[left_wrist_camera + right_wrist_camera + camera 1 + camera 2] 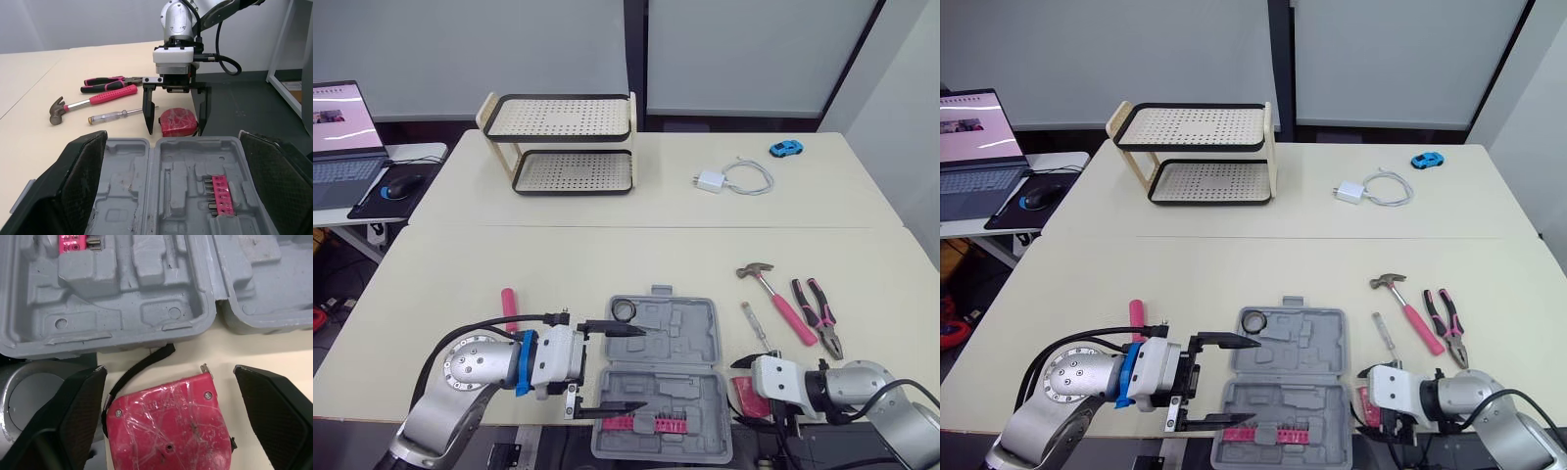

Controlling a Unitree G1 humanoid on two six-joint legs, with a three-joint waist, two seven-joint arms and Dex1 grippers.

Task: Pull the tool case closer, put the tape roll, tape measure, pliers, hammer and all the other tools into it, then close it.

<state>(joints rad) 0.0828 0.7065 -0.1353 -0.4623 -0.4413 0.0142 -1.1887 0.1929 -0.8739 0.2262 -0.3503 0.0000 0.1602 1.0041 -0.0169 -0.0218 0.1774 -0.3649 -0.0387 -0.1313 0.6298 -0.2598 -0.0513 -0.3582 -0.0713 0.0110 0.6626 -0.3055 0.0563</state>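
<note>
Two cream tables are set edge to edge, the near table and the far table meeting at a thin seam. A two-tier perforated rack is placed on the far table, with a white charger and a blue toy car further to the right. Pale grey wall panels are seen behind, split by a dark gap. To the left, an open laptop and a mouse are kept on a side desk. Even light is cast throughout.
</note>
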